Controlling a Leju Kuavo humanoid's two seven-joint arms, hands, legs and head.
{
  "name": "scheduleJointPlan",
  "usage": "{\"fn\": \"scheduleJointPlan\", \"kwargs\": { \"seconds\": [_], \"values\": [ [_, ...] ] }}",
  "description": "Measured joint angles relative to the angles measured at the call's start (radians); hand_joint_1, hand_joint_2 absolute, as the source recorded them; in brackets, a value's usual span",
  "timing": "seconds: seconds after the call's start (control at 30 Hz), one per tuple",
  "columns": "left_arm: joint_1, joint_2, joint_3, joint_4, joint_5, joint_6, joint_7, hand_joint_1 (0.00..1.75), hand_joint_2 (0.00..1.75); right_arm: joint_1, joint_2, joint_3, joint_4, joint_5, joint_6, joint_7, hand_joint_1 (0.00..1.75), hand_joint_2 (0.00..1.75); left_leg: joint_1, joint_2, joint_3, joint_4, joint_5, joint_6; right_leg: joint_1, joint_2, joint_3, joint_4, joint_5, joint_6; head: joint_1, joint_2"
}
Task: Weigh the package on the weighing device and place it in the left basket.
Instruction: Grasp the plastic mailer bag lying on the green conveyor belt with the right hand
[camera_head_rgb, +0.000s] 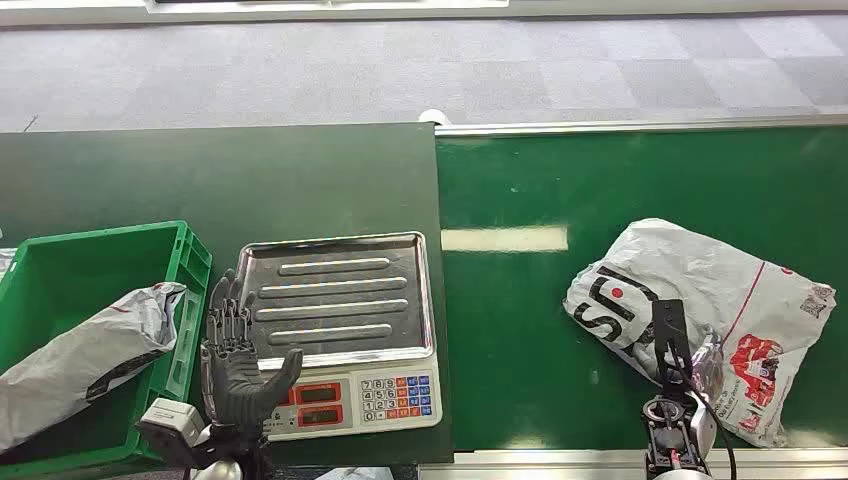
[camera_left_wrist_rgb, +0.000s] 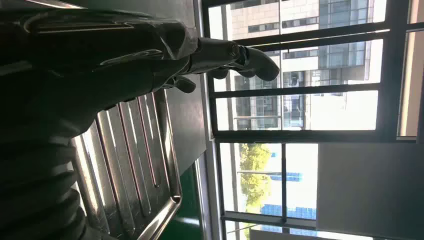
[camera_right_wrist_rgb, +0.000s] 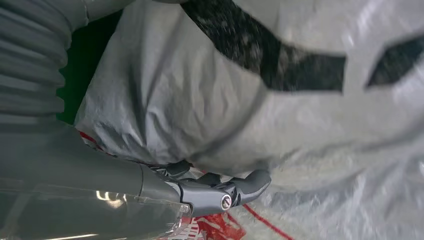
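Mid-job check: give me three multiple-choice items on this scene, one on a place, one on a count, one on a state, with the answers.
1. Where does the grey plastic mailer package with black lettering and red print lie?
A. on the bright green belt
B. on the scale's tray
C. in the basket

2. How many grey packages are in the head view?
A. one
B. two
C. three

3. What lies on the ribbed steel tray of the weighing scale?
A. a package
B. nothing
C. a box

Answers:
1 A: it lies on the bright green belt, with the right hand on it.
2 B: that one, plus a second grey bag in the green plastic basket.
3 B: the tray is bare, and the left hand is beside it with its fingers spread.
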Motion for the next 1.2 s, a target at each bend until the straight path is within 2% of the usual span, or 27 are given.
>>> {"fn": "scheduleJointPlan", "kwargs": {
  "seconds": [0.03,0.07,0.13,0.33,0.53,0.6,0.63,0.77,0.83,1.0,1.2],
  "values": [
    [-0.002,0.0,0.0,0.002,0.0,0.001,0.0,0.0,1.75,-0.002,-0.002,0.002,0.006,0.007,0.011,0.013,0.62,1.75,0.0,0.0,0.0,0.0,0.0,0.0,0.0,0.0,0.0,0.0,0.0,0.0,0.0,0.0],
    [-0.004,-0.001,0.0,0.005,0.0,0.002,0.0,0.0,1.75,-0.004,-0.005,0.006,0.012,0.015,0.023,0.027,0.9,1.75,0.0,0.0,0.001,0.0,0.0,0.0,0.0,0.0,0.0,0.0,0.0,0.0,0.0,0.0],
    [-0.013,-0.001,-0.001,0.015,0.0,0.007,0.0,0.0,1.75,-0.011,-0.013,0.016,0.034,0.038,0.065,0.067,1.75,1.75,0.0,0.0,0.002,0.0,0.0,0.0,0.0,0.0,0.001,0.0,0.0,0.0,0.0,0.0],
    [-0.022,-0.002,-0.002,0.035,0.0,0.021,0.0,0.0,1.75,-0.026,-0.029,0.023,0.059,0.047,0.093,0.068,1.75,1.75,0.0,0.002,0.007,0.0,-0.001,0.001,0.0,0.001,0.006,-0.002,0.0,0.001,0.001,0.0],
    [-0.021,-0.002,-0.002,0.038,0.001,0.031,0.0,0.0,1.75,-0.027,-0.028,0.017,0.059,0.034,0.026,-0.024,1.75,1.75,0.0,0.001,0.007,0.001,0.001,0.002,0.0,0.001,0.007,-0.002,0.004,0.002,0.0,0.0],
    [-0.02,-0.002,-0.002,0.037,0.001,0.035,0.0,0.0,1.75,-0.026,-0.023,0.015,0.053,0.028,-0.01,-0.082,1.75,1.75,0.0,0.001,0.006,0.001,0.001,0.002,0.0,0.001,0.007,-0.002,0.004,0.002,0.0,0.0],
    [-0.018,-0.002,-0.002,0.036,0.001,0.038,0.0,0.0,1.75,-0.022,-0.018,0.013,0.045,0.016,-0.04,-0.136,1.75,1.75,0.0,0.001,0.005,0.001,0.001,0.002,0.0,0.001,0.007,-0.002,0.004,0.002,0.0,0.0],
    [-0.004,-0.002,0.002,0.014,0.0,0.042,0.0,0.0,1.75,0.01,0.032,0.004,-0.063,-0.067,-0.169,-0.444,1.75,1.75,0.0,0.001,0.002,0.001,0.002,0.002,0.0,0.001,0.003,-0.001,0.004,0.002,0.0,0.0],
    [0.0,-0.001,0.004,0.0,-0.001,0.041,0.0,0.0,1.75,0.035,0.065,0.007,-0.155,-0.089,-0.197,-0.53,1.75,1.75,0.0,0.0,0.001,0.001,0.002,0.002,0.001,-0.001,0.003,-0.001,0.003,0.002,0.0,0.0],
    [0.001,-0.001,0.009,-0.025,-0.001,0.036,0.0,0.0,1.75,0.104,0.139,0.044,-0.381,-0.093,-0.22,-0.604,1.75,1.75,0.0,0.0,-0.002,0.001,0.002,0.002,0.001,-0.001,0.0,-0.001,0.003,0.002,0.0,0.0],
    [-0.015,-0.001,0.014,-0.044,-0.01,0.023,0.0,0.0,1.75,0.142,0.202,0.154,-0.559,-0.033,-0.217,-0.62,1.75,1.75,0.0,0.0,-0.002,0.001,0.002,0.002,0.0,-0.001,0.0,-0.001,0.003,0.002,0.0,0.0]
  ]
}}
